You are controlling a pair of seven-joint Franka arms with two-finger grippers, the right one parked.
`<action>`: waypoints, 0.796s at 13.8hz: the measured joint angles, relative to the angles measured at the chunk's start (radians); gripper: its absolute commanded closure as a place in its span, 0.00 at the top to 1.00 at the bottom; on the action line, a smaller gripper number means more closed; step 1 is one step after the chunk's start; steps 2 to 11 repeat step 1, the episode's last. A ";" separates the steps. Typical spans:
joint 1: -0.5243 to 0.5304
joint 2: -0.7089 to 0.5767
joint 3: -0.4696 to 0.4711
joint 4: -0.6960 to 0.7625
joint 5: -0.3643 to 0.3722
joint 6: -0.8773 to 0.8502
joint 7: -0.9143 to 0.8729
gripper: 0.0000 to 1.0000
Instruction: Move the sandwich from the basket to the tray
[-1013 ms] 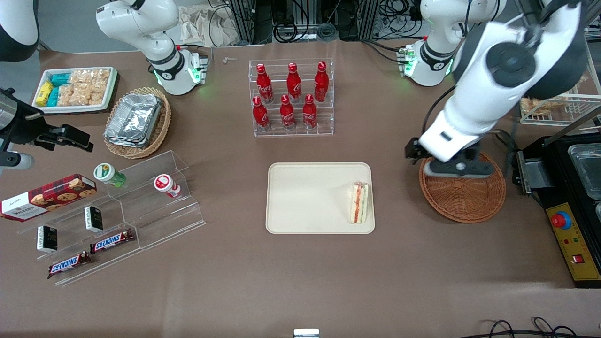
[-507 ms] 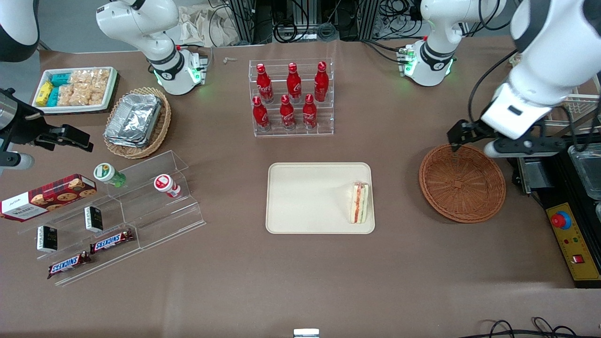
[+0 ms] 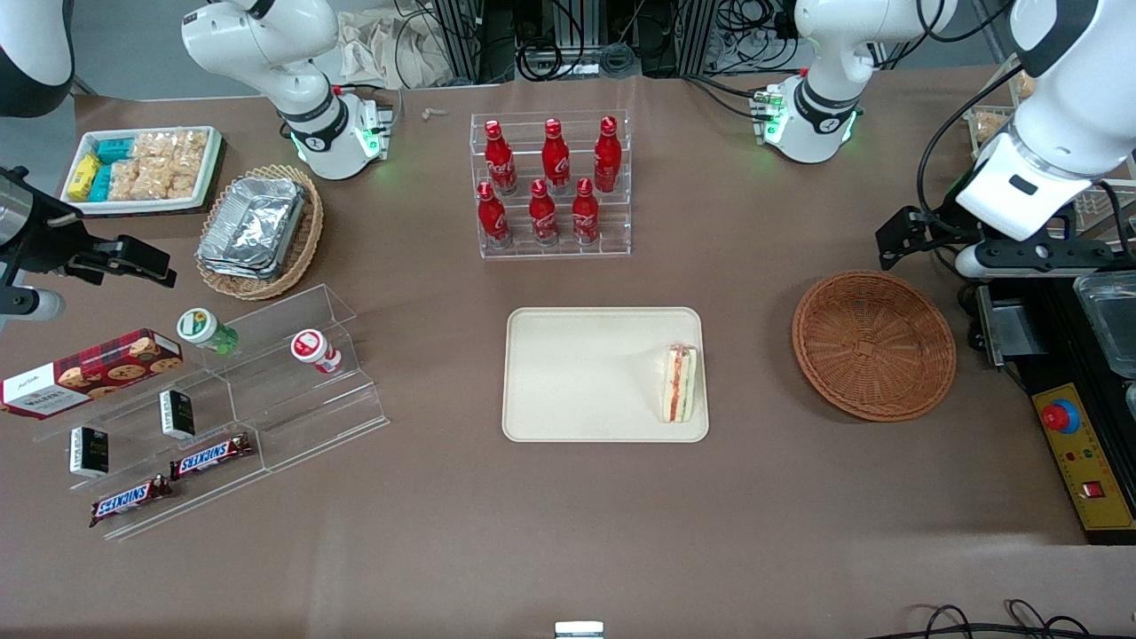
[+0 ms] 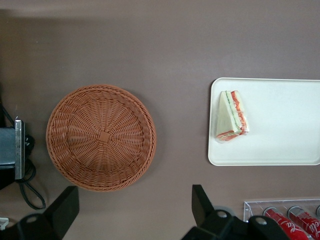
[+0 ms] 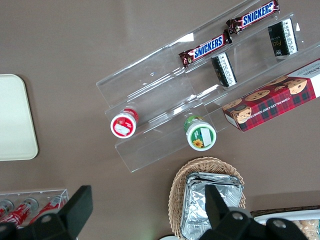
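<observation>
Clear-wrapped triangular white-bread sandwich (image 3: 679,383) lay on cream rectangular tray (image 3: 577,373), at edge nearest empty reddish-brown wicker basket (image 3: 874,344), long axis along that edge. Claw (image 4: 132,210) hung spread and empty above bench, farther from front camera than basket, sandwich well apart toward parked arm's end.

We read "SNICKERS" on 2 brown bars (image 3: 211,457) (image 3: 130,500) on the clear stand (image 3: 266,390), and again in the right wrist view (image 5: 207,48) (image 5: 252,16). Other lettering is too small to read.

Brown table (image 3: 754,497): tray (image 3: 577,373), basket (image 3: 874,345), bottle rack (image 3: 550,186), end effector (image 4: 135,210) above.
</observation>
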 measured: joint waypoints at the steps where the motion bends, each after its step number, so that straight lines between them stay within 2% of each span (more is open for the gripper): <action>1: -0.001 0.002 0.000 0.008 0.000 0.000 0.000 1.00; 11: -0.001 0.002 0.000 0.008 0.000 0.000 0.000 1.00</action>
